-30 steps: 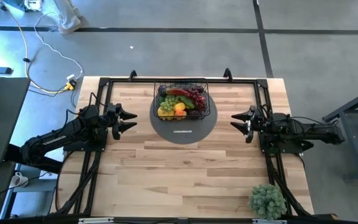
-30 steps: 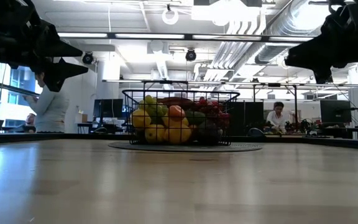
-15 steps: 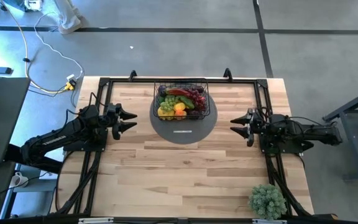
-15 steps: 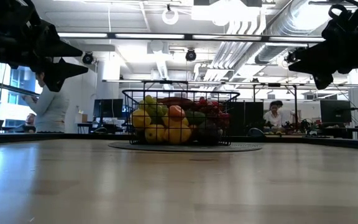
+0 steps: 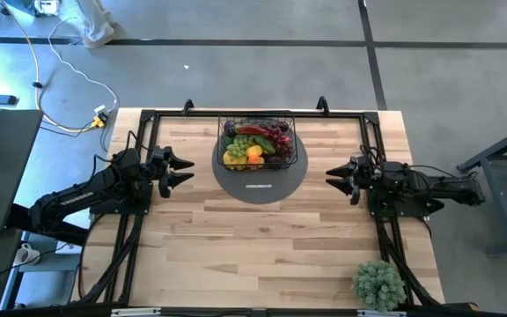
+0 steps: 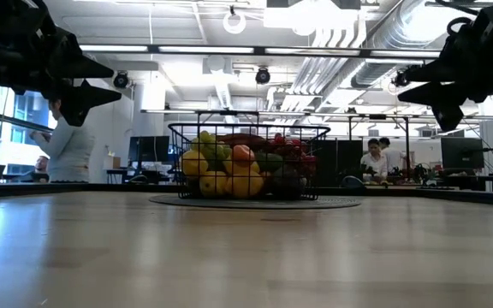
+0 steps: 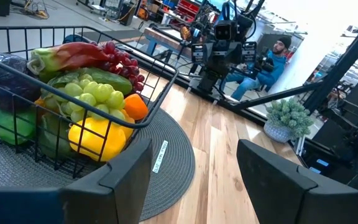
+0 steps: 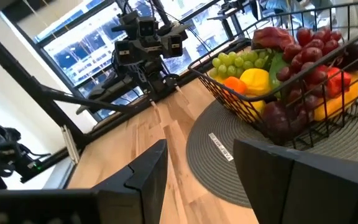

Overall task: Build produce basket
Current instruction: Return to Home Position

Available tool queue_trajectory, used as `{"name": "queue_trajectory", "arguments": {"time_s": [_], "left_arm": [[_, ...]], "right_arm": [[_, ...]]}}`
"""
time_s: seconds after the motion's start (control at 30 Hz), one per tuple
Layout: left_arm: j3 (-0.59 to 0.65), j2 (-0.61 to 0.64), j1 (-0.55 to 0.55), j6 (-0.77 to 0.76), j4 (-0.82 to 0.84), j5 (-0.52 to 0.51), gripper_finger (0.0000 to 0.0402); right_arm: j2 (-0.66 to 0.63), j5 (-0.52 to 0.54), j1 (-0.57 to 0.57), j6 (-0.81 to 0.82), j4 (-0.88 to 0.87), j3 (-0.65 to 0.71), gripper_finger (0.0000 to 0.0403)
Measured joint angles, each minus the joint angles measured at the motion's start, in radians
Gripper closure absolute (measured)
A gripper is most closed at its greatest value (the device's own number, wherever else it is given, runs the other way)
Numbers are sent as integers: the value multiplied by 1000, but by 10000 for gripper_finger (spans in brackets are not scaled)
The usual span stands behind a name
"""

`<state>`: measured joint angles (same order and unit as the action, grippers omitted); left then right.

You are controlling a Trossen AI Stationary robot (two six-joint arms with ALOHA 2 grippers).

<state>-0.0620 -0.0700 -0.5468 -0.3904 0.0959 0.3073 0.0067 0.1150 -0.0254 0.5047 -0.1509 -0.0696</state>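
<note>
A black wire-mesh basket [image 5: 255, 141] stands on a grey round mat [image 5: 260, 176] at the table's far middle. It is filled with produce [image 6: 240, 167]: green and purple grapes, a yellow lemon [image 7: 96, 138], an orange piece, red and green pieces. My left gripper [image 5: 183, 170] hovers open above the table, left of the basket, pointing at it. My right gripper [image 5: 332, 173] hovers open to the right of the mat, pointing toward the basket. Neither holds anything.
A bushy green potted plant [image 5: 378, 283] stands at the table's near right corner. Black frame rails [image 5: 139, 141] run along the table's left, far and right sides. People sit and stand in the room beyond the table [image 6: 375, 158].
My right gripper has dipped and swung slightly toward the table's near side, still to the right of the mat. The left arm, the basket and the produce have kept still.
</note>
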Motion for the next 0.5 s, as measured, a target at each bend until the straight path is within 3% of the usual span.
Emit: {"name": "queue_trajectory", "arguments": {"time_s": [0.5], "left_arm": [[0, 0, 0, 0, 0, 0, 178]], "right_arm": [[0, 3, 0, 14, -1, 0, 237]]}}
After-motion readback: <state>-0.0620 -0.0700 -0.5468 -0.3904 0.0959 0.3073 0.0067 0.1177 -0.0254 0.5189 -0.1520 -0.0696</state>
